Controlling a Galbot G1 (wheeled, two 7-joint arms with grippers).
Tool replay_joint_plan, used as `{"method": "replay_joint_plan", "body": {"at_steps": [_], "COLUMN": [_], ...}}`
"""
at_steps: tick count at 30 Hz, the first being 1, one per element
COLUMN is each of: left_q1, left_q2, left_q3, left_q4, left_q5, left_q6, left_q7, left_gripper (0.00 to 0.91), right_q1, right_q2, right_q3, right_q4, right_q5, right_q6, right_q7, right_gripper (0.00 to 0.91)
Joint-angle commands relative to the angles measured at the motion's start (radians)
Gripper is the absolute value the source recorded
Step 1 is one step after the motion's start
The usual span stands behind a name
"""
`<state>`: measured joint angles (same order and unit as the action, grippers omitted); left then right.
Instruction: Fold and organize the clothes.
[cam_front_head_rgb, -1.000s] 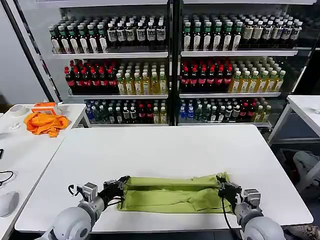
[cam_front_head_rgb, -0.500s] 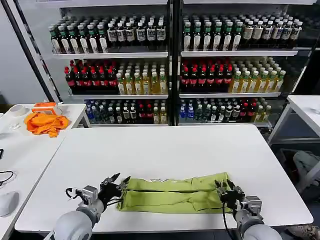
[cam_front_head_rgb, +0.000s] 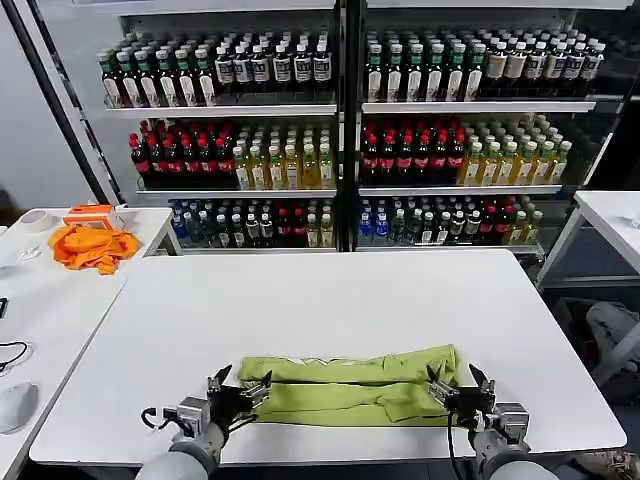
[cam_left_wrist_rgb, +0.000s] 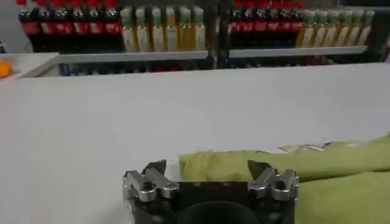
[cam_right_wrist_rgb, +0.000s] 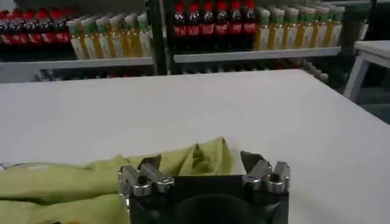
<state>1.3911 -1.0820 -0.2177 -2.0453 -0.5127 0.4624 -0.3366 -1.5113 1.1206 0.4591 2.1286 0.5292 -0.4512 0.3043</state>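
The white table (cam_front_head_rgb: 330, 300) is bare from its far edge down to a lime T-shirt (cam_front_head_rgb: 350, 387), which lies folded into a long flat band close to the near edge, running side to side. Bare tabletop borders both ends of the band, with a wider strip on the left than on the right. The left gripper (cam_front_head_rgb: 240, 386) sits at the shirt's left end, jaws spread apart and holding nothing; in the left wrist view its fingers (cam_left_wrist_rgb: 149, 180) flank the cloth's end. The right gripper (cam_front_head_rgb: 458, 385) sits at the right end, likewise released, its fingers (cam_right_wrist_rgb: 141, 178) straddling the bunched corner of the shirt (cam_right_wrist_rgb: 201, 159). An orange cloth (cam_front_head_rgb: 92, 246) lies on the side table (cam_front_head_rgb: 40, 300), well apart.
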Motion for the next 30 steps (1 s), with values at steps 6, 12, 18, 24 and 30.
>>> {"method": "replay_joint_plan", "body": {"at_steps": [6,12,18,24,30], "left_q1": [0.042,0.037,0.030,0.021,0.013], "left_q2": [-0.091,-0.102,-0.113,-0.102,-0.032], "left_q3": [0.009,-0.001,0.000,-0.044,-0.186], "left_q4": [0.025,0.033,0.035,0.023,-0.016], "left_q5": [0.087,0.053,0.012,-0.089,-0.224], "left_q6": [-0.025,-0.039,-0.048,-0.056,-0.054], "left_q7": [-0.031,-0.022,-0.009,0.017,0.043], "left_gripper": [0.020,0.020,0.020,0.020,0.020], "right_q1": [0.004,0.009,0.000,-0.009,-0.016], "right_q2": [0.014,0.022,0.018,0.023,0.019], "right_q3": [-0.001,-0.004,0.012,0.033,0.050], "right_q4": [0.001,0.005,0.007,0.017,0.036], "right_q5": [0.002,-0.002,-0.007,-0.007,-0.007], "right_q6": [0.005,0.003,0.006,0.010,0.011], "right_q7": [0.008,0.011,0.012,0.011,0.007], "right_gripper": [0.907,0.907,0.907,0.907,0.907]}}
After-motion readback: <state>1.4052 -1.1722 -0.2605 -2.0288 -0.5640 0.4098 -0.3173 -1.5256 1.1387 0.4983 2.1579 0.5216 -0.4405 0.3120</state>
